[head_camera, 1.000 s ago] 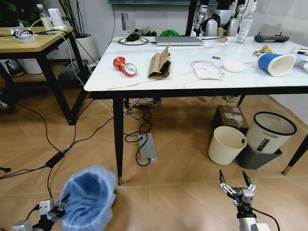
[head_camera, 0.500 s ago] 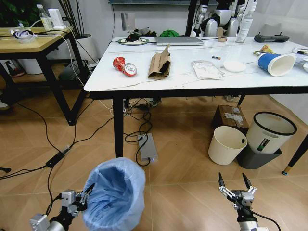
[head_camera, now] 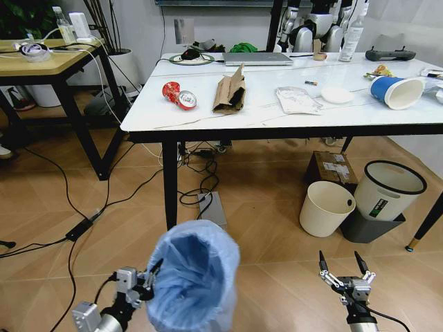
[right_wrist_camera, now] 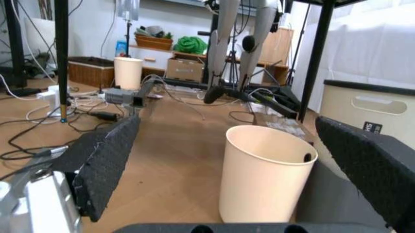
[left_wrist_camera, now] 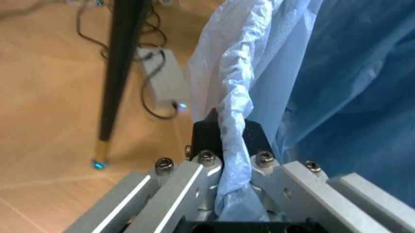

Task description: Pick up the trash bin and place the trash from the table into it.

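Two bins stand on the floor under the right end of the table: a cream bucket and, just right of it, a white round bin. On the tabletop lie trash pieces: a crushed red can, torn cardboard, a white wrapper and a blue paper cup. Near left, the left gripper is clamped on the bag rim of the trash bin, held above the floor. Near right, the right gripper hovers low with fingers spread apart.
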Available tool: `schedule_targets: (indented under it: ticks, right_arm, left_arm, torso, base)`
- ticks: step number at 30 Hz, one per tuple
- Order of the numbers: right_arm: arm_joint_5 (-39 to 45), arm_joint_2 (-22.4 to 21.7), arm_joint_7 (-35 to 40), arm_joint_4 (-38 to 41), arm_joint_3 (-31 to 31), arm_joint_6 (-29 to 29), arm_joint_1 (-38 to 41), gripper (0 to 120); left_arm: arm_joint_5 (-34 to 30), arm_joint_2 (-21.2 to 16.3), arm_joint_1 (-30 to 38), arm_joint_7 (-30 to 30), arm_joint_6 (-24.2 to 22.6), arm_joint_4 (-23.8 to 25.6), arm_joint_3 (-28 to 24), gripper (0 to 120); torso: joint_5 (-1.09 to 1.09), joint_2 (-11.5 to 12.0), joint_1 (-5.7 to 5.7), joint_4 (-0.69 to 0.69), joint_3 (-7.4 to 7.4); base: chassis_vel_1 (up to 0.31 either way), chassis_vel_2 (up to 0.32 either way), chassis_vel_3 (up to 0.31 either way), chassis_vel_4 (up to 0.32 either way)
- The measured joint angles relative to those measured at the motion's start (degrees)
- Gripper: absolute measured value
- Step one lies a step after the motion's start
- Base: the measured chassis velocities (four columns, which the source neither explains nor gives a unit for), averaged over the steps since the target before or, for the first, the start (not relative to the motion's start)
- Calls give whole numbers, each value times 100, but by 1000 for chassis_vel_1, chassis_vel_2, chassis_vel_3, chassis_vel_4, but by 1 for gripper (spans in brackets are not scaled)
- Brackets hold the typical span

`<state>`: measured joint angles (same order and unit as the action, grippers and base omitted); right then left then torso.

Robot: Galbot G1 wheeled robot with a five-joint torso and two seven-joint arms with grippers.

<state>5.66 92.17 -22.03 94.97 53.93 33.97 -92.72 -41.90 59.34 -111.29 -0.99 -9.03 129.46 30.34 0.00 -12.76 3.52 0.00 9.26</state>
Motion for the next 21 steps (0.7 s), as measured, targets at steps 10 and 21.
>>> schedule_targets:
  ticks: [10, 21]
  right_arm:
    - [-111, -1, 87, -64, 47, -14, 35, 100]
    - [-123, -2, 109, -59, 30, -34, 69, 100]
  left_arm:
    - [-654, -205, -106, 1205, -299, 568, -357, 0]
    - [-723, -305, -156, 1211, -306, 443, -172, 0]
  torso:
    - [0, -18, 4, 0, 13]
    - [-1, -226, 59, 0, 166]
  base:
    - [0, 0, 0, 0]
    - [0, 0, 0, 0]
